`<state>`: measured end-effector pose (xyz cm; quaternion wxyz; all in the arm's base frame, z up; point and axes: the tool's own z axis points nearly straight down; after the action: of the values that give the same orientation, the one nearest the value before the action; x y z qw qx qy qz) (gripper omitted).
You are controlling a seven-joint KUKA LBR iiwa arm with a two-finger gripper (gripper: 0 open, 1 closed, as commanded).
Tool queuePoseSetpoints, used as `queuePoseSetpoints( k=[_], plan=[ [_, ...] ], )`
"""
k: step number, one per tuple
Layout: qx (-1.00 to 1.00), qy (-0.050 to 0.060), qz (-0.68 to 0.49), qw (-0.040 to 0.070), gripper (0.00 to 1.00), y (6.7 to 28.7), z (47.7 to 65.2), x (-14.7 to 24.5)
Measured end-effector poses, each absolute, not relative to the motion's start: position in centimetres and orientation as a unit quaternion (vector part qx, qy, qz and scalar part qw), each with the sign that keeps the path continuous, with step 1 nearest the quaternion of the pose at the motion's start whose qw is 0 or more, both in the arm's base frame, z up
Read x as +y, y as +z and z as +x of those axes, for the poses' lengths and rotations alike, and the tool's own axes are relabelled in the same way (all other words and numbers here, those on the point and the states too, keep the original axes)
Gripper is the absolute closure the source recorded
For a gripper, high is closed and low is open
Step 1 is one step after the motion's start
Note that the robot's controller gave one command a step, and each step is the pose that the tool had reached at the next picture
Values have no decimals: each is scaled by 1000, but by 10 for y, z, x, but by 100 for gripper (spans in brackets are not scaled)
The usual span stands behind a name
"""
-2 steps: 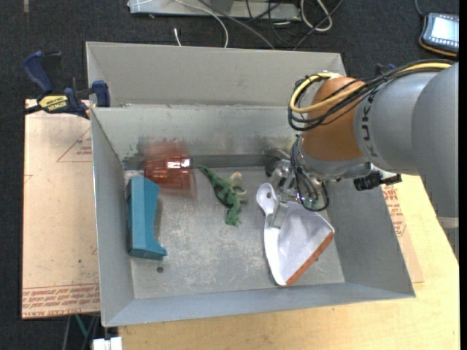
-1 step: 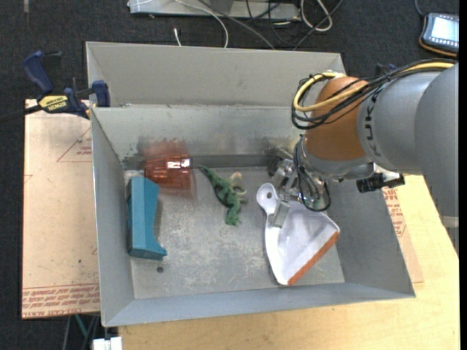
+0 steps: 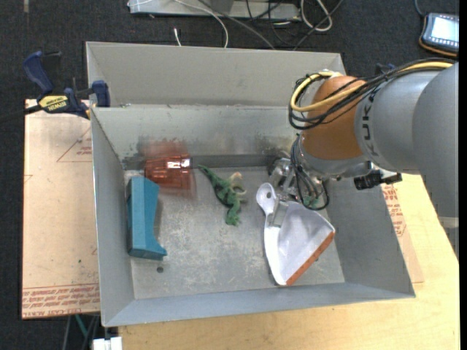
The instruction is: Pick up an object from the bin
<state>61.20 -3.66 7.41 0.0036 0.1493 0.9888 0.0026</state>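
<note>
My gripper (image 3: 296,184) hangs low at the back right of the bin, under the arm's orange cover. Just below and left of it lies a white dustpan-shaped scoop (image 3: 295,245) with an orange front edge; its rounded handle points up toward the gripper. The gripper sits right at the scoop's handle end, and whether it touches the scoop is hidden. A green toy lizard (image 3: 229,192) lies on the bin floor to the gripper's left.
A red see-through cup (image 3: 169,172) lies on its side against the back wall at the left. A blue block-shaped thing (image 3: 144,218) lies along the left wall. A small dark speck (image 3: 160,270) lies near the front.
</note>
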Motion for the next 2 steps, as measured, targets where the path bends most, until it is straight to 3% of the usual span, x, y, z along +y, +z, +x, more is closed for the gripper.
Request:
queuePoseSetpoints(
  k=[1, 2],
  plan=[
    [987, 3, 159, 4, 100, 77, 612, -40],
    [987, 3, 159, 4, 100, 77, 612, -40]
  ],
)
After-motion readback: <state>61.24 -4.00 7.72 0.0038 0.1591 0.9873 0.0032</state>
